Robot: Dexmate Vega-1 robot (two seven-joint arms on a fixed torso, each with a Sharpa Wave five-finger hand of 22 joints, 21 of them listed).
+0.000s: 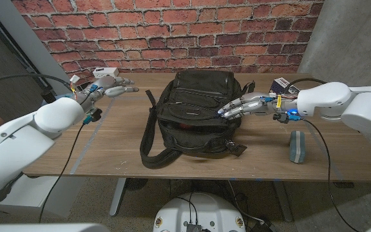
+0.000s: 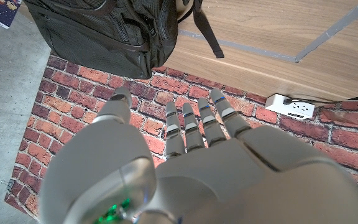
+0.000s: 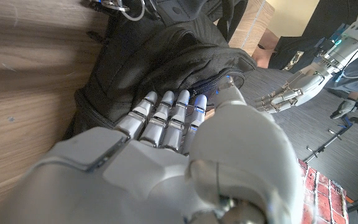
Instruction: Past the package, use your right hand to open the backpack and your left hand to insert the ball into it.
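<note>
Head view: right hand half open, fingers on backpack; left hand empty, fingers spread

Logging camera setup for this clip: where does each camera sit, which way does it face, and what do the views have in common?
Head view: on the robot's head, looking down over the table toward a brick wall; both arms show.
Left wrist view: behind the left hand, open in the air, facing the wall.
Right wrist view: behind the right hand, fingers on the backpack.
Shared: the backpack appears in all three; the left hand also shows in the right wrist view.
</note>
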